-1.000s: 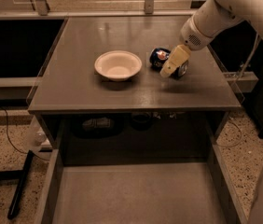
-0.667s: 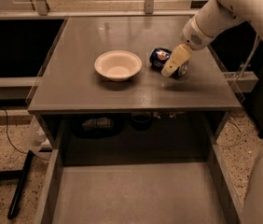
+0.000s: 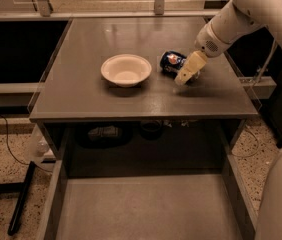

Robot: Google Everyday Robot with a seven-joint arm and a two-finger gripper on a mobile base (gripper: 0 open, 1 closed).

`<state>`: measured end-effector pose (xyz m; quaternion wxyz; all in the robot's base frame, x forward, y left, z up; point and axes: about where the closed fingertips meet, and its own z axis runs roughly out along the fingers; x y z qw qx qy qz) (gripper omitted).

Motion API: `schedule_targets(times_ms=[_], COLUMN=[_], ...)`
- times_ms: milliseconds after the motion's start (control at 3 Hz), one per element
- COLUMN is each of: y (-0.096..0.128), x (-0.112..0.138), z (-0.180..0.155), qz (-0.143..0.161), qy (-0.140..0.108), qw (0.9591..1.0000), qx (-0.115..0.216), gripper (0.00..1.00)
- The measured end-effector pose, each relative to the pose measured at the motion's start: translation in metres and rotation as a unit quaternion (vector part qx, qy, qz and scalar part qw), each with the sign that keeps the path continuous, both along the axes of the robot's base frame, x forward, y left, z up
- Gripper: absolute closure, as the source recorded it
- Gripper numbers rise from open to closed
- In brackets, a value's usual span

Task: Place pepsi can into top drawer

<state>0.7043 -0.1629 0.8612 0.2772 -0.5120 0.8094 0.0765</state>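
The pepsi can [image 3: 171, 62] lies on its side on the grey tabletop [image 3: 131, 101], just right of the white bowl [image 3: 126, 69]. The gripper [image 3: 187, 71] reaches in from the upper right on the white arm and sits right beside the can, on its right side, low over the tabletop. The top drawer [image 3: 141, 209] is pulled out below the table's front edge, with a flat grey floor and low side walls, and nothing lies in it.
Under the tabletop, dark objects [image 3: 151, 129] sit on a shelf behind the drawer. A black stand and cable [image 3: 21, 199] lie on the speckled floor at left. The robot's white body [image 3: 281, 194] fills the lower right corner.
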Motion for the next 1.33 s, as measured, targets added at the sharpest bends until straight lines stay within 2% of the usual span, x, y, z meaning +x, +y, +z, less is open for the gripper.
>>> schedule_targets(times_ms=[333,1333], y=[0.0000,0.0001], x=[0.0000,0.0000], z=[0.0000,-0.0002], qz=[0.000,0.000], qy=[0.000,0.000], qw=[1.0000,1.0000], qx=[0.000,0.000], gripper=[0.18,0.88])
